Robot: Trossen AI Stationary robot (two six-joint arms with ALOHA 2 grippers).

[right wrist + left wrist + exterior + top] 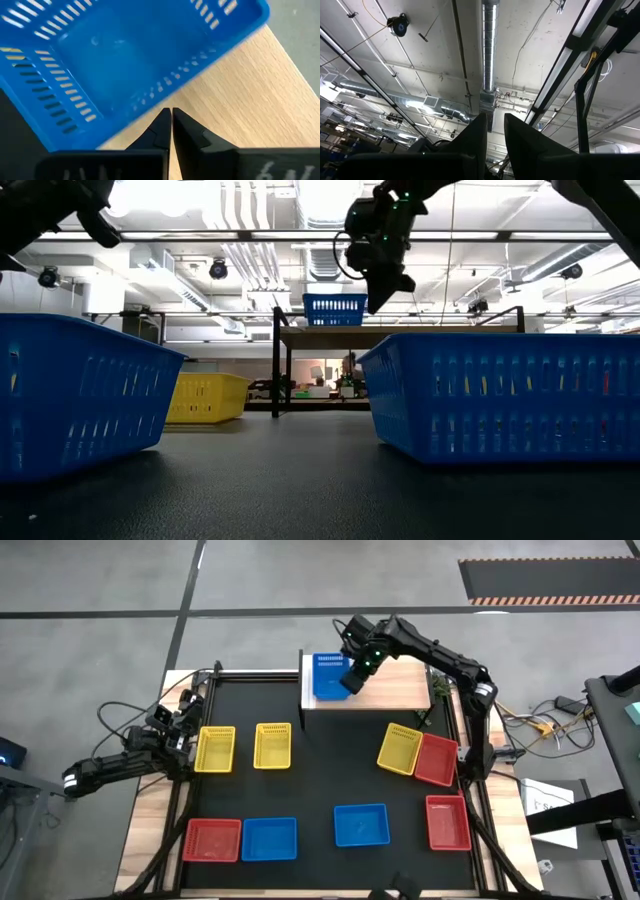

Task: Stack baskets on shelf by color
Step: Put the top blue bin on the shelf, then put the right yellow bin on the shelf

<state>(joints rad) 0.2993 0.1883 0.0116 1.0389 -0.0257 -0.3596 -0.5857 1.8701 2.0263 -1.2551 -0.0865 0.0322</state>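
Right hand beside unlabelled blue basket

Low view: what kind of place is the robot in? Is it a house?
Probably not a house. It looks like a big workshop or lab hall: bare ceiling pipes and strip lights overhead, a grey concrete floor, and a striped hazard mat nearby. Loose cables lie beside the table.
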